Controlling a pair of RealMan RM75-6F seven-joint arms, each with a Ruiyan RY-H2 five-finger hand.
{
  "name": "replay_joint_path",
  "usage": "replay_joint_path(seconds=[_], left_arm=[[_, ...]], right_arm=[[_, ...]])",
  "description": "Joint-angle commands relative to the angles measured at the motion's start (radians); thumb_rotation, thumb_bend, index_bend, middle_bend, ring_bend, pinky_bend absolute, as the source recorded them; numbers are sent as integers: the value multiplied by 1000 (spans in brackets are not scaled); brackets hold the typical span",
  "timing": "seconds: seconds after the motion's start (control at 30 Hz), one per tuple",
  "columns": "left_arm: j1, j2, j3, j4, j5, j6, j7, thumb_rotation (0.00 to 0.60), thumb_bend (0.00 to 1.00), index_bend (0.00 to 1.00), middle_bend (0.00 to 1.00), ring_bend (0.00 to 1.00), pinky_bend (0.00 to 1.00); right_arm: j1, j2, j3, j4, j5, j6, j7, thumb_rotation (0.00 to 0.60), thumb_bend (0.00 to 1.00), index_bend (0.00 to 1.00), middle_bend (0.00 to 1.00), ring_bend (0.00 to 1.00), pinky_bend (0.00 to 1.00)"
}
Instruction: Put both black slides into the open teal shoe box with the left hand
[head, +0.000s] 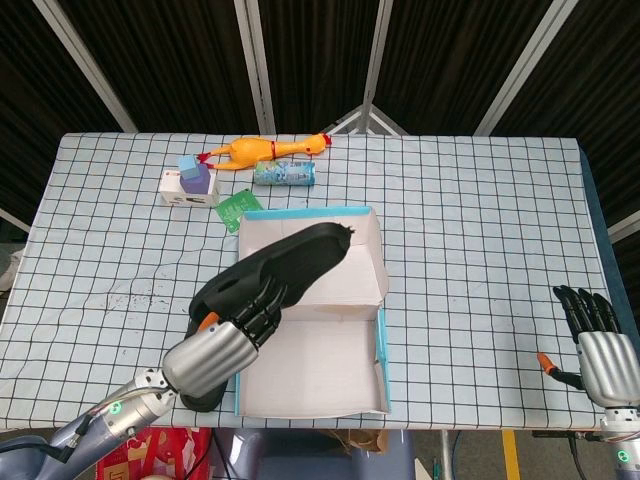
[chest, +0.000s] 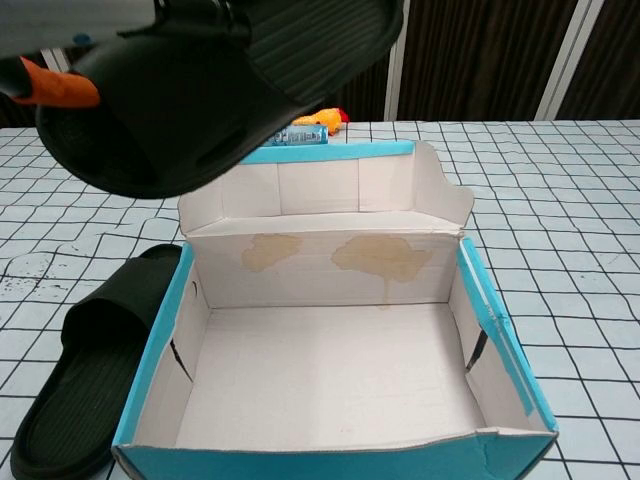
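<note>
Black slides, two: one gripped in the left hand (head: 222, 345) above the teal shoe box (head: 379, 345) — which holds nothing — the other slide (chest: 85, 380) lies beside it; right hand (head: 598, 345) holds nothing, fingers apart.

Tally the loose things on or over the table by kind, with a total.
Black slides: 2, one held, one on the table
Shoe box: 1
Rubber chicken: 1
Small can: 1
White box: 1
Blocks: 2
Green card: 1
Total: 9

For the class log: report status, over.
Left hand holds one black rubber slide above the open teal cardboard shoe box. Right hand open. Second slide on table beside box.
</note>
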Motion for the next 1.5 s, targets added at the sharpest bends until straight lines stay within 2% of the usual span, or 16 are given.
replay_joint_path(seconds=[0.03,0.27,0.53,0.77,1.1,1.5], left_arm=[[-19,-30,23,16,-1,-40,37,600,531,407,449,51,63],[-76,-55,29,64,36,-124,96,600,536,419,458,52,68],[-146,-15,15,109,104,-215,121,600,540,423,462,52,69],[-193,-15,19,149,177,-229,19,600,542,429,462,52,69],[-250,-63,34,249,278,-214,-121,600,543,436,464,52,71],[-247,-126,40,298,288,-256,-101,600,546,436,466,52,71]], right_arm=[[-3,1,1,1,-1,5,6,600,247,46,90,45,40],[-5,3,0,2,-3,9,14,600,246,47,90,45,40],[-5,4,1,4,-3,10,19,600,247,46,90,45,40],[-9,8,0,2,-7,18,28,600,246,47,90,45,40],[-10,11,-3,1,-13,19,41,600,247,46,90,45,40],[-10,12,-3,4,-14,17,50,600,246,46,90,45,40]])
